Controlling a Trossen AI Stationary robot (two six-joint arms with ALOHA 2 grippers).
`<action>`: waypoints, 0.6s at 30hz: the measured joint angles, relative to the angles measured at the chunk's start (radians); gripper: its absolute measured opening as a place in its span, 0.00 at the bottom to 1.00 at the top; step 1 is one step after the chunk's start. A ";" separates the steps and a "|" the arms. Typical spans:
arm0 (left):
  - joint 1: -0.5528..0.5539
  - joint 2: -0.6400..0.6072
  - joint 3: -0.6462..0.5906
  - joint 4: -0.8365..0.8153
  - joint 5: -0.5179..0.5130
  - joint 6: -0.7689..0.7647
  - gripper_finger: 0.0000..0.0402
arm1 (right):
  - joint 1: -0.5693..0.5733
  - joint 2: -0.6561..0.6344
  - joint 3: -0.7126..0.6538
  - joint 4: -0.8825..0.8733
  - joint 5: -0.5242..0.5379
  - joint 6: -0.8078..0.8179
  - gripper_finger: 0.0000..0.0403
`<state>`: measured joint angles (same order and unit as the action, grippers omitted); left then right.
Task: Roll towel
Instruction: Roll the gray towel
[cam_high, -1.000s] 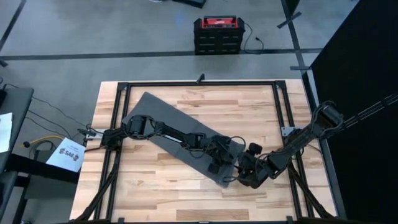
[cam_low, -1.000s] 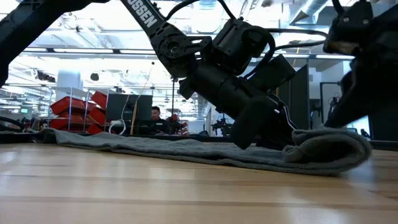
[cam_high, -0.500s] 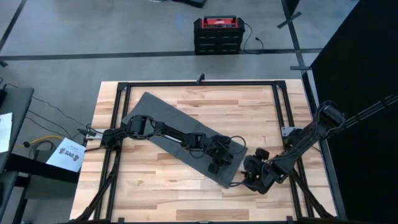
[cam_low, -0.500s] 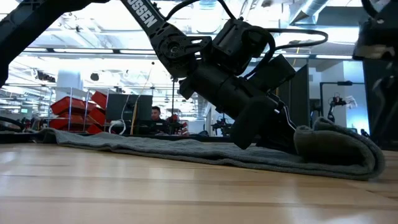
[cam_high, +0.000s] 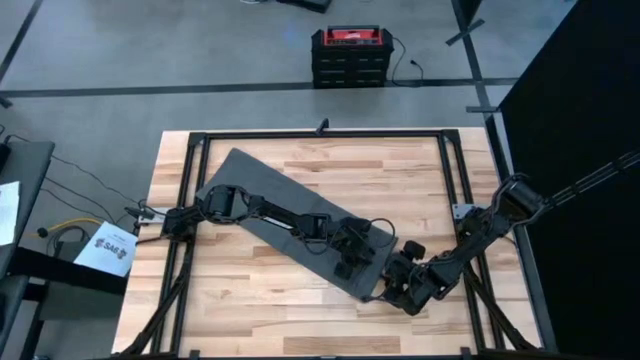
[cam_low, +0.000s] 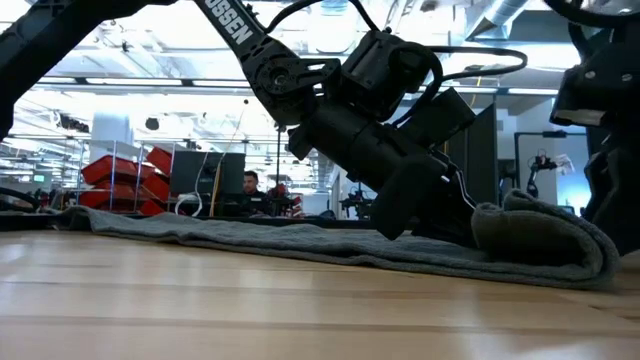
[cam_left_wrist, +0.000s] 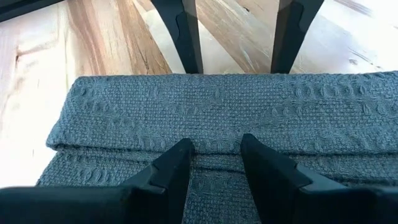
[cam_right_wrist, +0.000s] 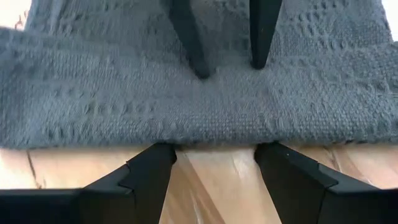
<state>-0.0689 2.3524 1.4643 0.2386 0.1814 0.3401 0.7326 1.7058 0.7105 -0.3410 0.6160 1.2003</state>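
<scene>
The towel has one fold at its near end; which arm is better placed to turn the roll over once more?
Probably the right. The right hand is open on the bare wood just outside the folded edge of the towel, ready to scoop it. The left hand presses down on the cloth behind the fold.

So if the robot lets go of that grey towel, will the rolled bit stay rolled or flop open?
Probably it flops a little. The towel looks soft and limp: it lies flat along the table and its folded end bulges loosely rather than tightly. The knobbly weave may grip itself somewhat, so it likely wouldn't slide fully open.
</scene>
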 joint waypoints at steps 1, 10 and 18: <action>0.000 0.000 0.000 0.000 0.000 -0.001 0.33 | -0.005 -0.001 0.000 0.001 0.006 0.000 0.56; 0.001 0.000 0.000 0.000 0.000 -0.010 0.33 | -0.042 0.003 0.020 0.023 0.010 -0.087 0.56; 0.001 0.000 0.000 0.000 0.000 -0.001 0.33 | -0.058 0.005 0.094 -0.094 0.007 -0.135 0.56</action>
<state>-0.0681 2.3524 1.4643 0.2386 0.1818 0.3389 0.6750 1.7111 0.8041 -0.4352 0.6228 1.0649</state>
